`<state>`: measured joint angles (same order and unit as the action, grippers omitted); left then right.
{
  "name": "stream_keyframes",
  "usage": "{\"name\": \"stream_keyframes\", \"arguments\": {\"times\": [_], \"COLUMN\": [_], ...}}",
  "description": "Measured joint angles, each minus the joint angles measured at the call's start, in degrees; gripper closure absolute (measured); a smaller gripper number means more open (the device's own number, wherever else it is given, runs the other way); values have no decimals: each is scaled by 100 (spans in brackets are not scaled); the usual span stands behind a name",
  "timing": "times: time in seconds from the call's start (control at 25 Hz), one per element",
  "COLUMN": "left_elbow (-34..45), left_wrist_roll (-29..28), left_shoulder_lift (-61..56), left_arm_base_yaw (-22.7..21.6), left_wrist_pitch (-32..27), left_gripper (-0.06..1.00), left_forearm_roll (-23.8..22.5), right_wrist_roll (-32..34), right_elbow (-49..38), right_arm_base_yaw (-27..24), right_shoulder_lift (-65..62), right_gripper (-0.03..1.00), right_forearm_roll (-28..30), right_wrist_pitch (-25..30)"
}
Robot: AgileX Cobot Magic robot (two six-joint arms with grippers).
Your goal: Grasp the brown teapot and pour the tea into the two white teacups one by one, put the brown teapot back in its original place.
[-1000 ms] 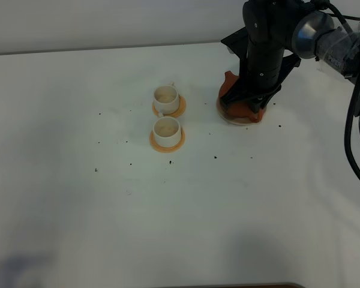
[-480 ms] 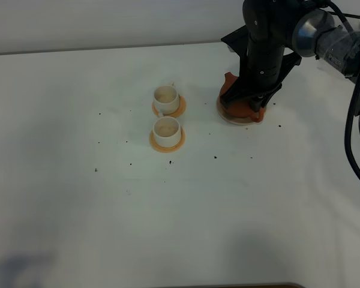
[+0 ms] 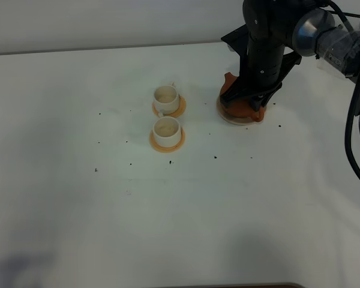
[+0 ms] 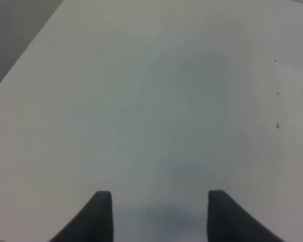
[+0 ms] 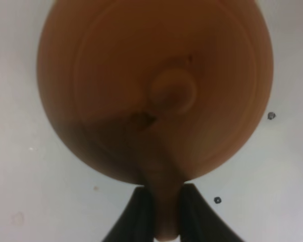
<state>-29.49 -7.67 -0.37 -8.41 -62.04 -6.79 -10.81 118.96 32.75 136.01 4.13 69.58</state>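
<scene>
The brown teapot [image 3: 240,110] sits on the pale beige saucer [image 3: 230,119] at the back right, spout toward the back left. My right gripper [image 3: 255,102] stands straight down over it. In the right wrist view the right gripper [image 5: 164,214] is shut on the loop handle, one finger on each side, with the teapot [image 5: 141,75] and its lid knob below. The two white teacups, the far one [image 3: 166,96] and the near one [image 3: 167,128], stand on orange coasters with pale brown contents. My left gripper [image 4: 159,212] is open over bare table, out of the exterior view.
The white table [image 3: 108,198] carries several small dark specks around the cups and the saucer. Its back edge runs just behind the teapot. The black right arm [image 3: 267,36] and its cables [image 3: 354,120] hang over the table's right side.
</scene>
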Motion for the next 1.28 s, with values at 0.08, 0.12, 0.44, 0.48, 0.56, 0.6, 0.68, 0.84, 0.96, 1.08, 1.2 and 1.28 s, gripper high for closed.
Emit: {"name": "stream_keyframes", "arguments": {"times": [0.08, 0.12, 0.44, 0.48, 0.56, 0.6, 0.68, 0.84, 0.96, 1.08, 1.2, 1.28], "left_elbow": [0, 0, 0, 0, 0, 0, 0, 0, 0, 0, 0, 0], "left_wrist_roll": [0, 0, 0, 0, 0, 0, 0, 0, 0, 0, 0, 0], "left_shoulder_lift": [0, 0, 0, 0, 0, 0, 0, 0, 0, 0, 0, 0], "left_arm_base_yaw": [0, 0, 0, 0, 0, 0, 0, 0, 0, 0, 0, 0], "left_wrist_pitch": [0, 0, 0, 0, 0, 0, 0, 0, 0, 0, 0, 0], "left_gripper": [52, 52, 52, 52, 52, 52, 52, 52, 52, 52, 52, 52], "left_forearm_roll": [0, 0, 0, 0, 0, 0, 0, 0, 0, 0, 0, 0], "right_wrist_roll": [0, 0, 0, 0, 0, -13, -101, -247, -325, -445, -547, -600], "right_elbow": [0, 0, 0, 0, 0, 0, 0, 0, 0, 0, 0, 0], "right_arm_base_yaw": [0, 0, 0, 0, 0, 0, 21, 229, 487, 762, 1015, 1144], "right_shoulder_lift": [-5, -11, -244, -259, -278, -283, -294, -305, -306, -306, -306, -306], "right_gripper": [87, 87, 87, 87, 87, 87, 87, 87, 87, 87, 87, 87], "right_forearm_roll": [0, 0, 38, 52, 81, 87, 117, 292, 562, 852, 1153, 1381], "right_wrist_pitch": [0, -5, -35, -35, -35, -45, -107, -347, -522, -707, -826, -856]}}
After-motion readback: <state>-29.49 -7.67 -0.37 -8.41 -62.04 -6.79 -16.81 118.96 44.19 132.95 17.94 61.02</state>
